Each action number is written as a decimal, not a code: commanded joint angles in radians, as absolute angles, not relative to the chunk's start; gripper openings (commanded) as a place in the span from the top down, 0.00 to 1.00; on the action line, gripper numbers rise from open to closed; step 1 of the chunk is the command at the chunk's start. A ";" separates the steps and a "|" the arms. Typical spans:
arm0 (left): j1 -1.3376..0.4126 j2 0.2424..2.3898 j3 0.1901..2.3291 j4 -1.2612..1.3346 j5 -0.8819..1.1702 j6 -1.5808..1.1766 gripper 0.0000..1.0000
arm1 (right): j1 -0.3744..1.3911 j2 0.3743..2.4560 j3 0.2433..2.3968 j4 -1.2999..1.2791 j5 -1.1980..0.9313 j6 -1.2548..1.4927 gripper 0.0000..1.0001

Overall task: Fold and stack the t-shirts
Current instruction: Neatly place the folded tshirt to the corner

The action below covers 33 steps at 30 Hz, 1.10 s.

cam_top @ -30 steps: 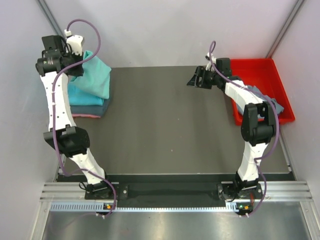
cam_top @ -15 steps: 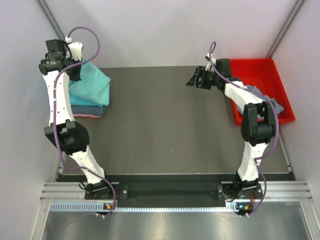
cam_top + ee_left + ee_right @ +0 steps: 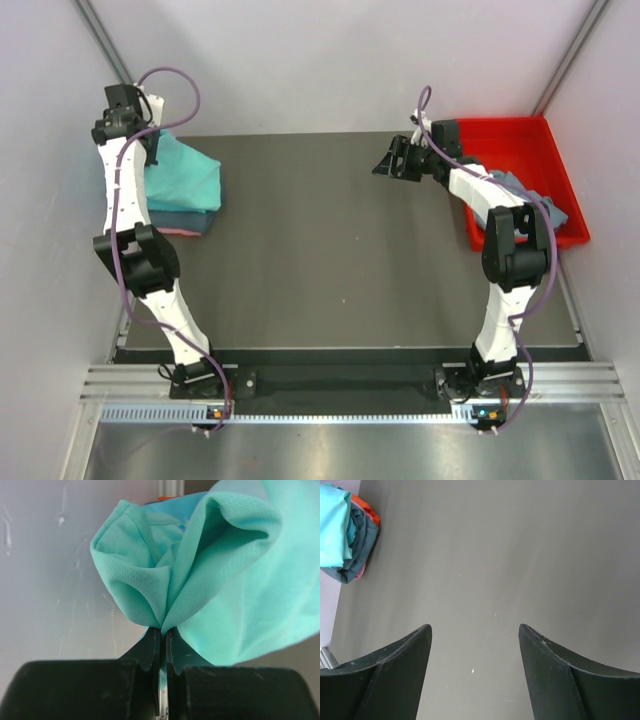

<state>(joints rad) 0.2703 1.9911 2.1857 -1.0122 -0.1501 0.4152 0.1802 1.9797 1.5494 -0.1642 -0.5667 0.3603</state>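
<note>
Remote desk, overhead and wrist views: my left gripper (image 3: 161,630) has its jaws pressed nearly together on a bunched fold of the light teal mesh-knit t-shirt (image 3: 225,580). It hangs over the far left corner of the dark grey table (image 3: 330,260), close to the pale side wall (image 3: 40,200).

From above, the held shirt drapes from the gripper down onto the pile of folded t-shirts (image 3: 185,218). The pile shows turquoise and slate grey-blue layers, with a pink edge at the bottom.

My right gripper (image 3: 474,627) hovers over bare table near the far edge, right of centre, its two black fingers spread wide with nothing between them. Its wrist camera looks across the table to the pile at the upper left, well apart from it.

Just beyond the right arm, the rigid red plastic tray (image 3: 520,125) sits at the far right corner. A crumpled slate grey-blue t-shirt (image 3: 550,210) lies in the tray's near end, partly hidden by the arm, so I cannot tell how much of it is there.
</note>
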 commanded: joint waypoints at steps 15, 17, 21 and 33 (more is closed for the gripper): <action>0.278 2.161 2.253 -0.819 -0.448 0.489 1.00 | 0.181 1.962 1.557 -0.140 -0.577 0.345 0.29; 0.281 2.186 2.258 -0.816 -0.462 0.495 1.00 | 0.181 1.962 1.562 -0.141 -0.575 0.341 0.29; 0.284 2.212 2.258 -0.808 -0.482 0.500 1.00 | 0.183 1.962 1.566 -0.147 -0.569 0.334 0.29; 0.255 2.189 2.255 -0.733 -0.568 0.439 0.51 | 0.183 1.959 1.559 -0.143 -0.555 0.322 0.29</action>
<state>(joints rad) 0.2718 2.2299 2.2124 -0.8116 -0.5171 0.4728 0.1802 1.9797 1.5490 -0.1650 -0.5613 0.3470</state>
